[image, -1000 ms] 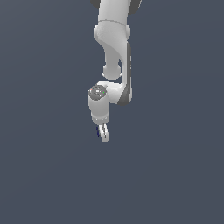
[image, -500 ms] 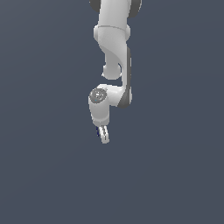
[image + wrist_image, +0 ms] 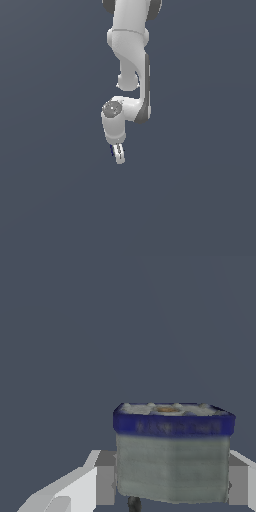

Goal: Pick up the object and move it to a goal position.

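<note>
The object [image 3: 172, 451] is a small greyish block with a dark blue rim; in the wrist view it sits between the white fingers [image 3: 75, 488]. In the exterior view it shows only as a dark blue sliver [image 3: 113, 150] beside the fingers. My gripper [image 3: 119, 154] hangs below the white arm, pointing down, and is shut on the object. It holds the block up off the plain grey surface.
The white arm [image 3: 131, 55] comes down from the top of the exterior view. Around it there is only a uniform dark grey-blue surface [image 3: 200, 200]. No goal marker shows.
The gripper with the object has stayed in about the same place, and the wrist has shifted a little. The grip stays shut on the object.
</note>
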Available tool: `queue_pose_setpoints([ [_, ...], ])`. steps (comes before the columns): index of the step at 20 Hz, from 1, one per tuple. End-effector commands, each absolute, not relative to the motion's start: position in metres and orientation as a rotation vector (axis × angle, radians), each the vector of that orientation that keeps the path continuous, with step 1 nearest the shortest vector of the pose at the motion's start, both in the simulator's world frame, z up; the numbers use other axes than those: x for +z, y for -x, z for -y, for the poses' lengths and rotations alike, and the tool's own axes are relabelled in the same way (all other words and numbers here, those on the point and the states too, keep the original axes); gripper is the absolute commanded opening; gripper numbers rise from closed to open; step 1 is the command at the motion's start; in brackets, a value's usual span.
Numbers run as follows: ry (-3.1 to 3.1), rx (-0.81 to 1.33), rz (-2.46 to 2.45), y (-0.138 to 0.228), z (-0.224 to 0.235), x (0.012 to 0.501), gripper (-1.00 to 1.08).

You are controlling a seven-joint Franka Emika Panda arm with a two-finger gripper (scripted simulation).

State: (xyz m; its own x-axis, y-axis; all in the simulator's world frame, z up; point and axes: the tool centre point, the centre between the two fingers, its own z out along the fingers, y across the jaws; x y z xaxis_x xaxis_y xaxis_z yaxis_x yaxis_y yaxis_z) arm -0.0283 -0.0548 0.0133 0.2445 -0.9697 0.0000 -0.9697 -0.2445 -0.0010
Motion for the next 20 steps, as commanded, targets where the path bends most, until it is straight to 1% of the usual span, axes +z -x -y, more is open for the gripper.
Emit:
queue_pose_setpoints([
  [1,2.478,-0.001,-1.929,0.030,0.052,0.014,-1.00],
  [9,2.478,-0.001,-1.929,0.051,0.023,0.018,-1.00],
  [20,2.479,0.000,-1.929,0.108,-0.062,0.030,-1.00],
])
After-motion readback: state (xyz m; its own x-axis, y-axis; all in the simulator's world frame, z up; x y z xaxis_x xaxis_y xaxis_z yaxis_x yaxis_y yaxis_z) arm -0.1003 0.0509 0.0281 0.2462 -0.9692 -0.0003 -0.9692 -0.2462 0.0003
